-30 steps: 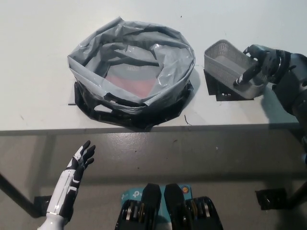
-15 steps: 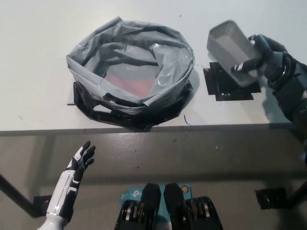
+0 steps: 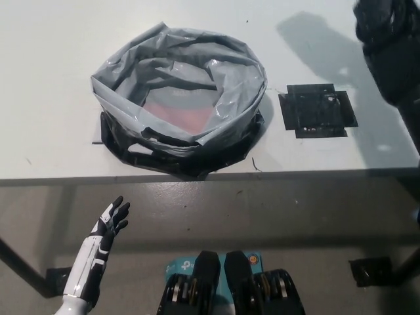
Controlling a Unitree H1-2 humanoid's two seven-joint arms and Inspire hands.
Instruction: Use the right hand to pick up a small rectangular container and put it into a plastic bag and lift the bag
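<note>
The grey plastic bag [image 3: 226, 98] stands on the white table [image 3: 46, 85] with its mouth wide open, and something reddish [image 3: 177, 113] lies at its bottom. The small rectangular container is not visible anywhere in the head view. My black right arm reaches up to the top right corner, where the right hand [image 3: 380, 23] is cut off by the picture's edge, so what it holds is hidden. It casts a shadow on the table right of the bag. My white left hand [image 3: 108, 222] rests open below the table's front edge at the lower left.
A black square mat [image 3: 317, 110] lies bare on the table right of the bag. Black sheeting [image 3: 131, 152] shows under the bag's base. The table's front edge [image 3: 210, 176] runs across the middle of the picture.
My right hand has lifted the mesh container off the black mat and carried it up out of the top right of the picture. The mat is now bare.
</note>
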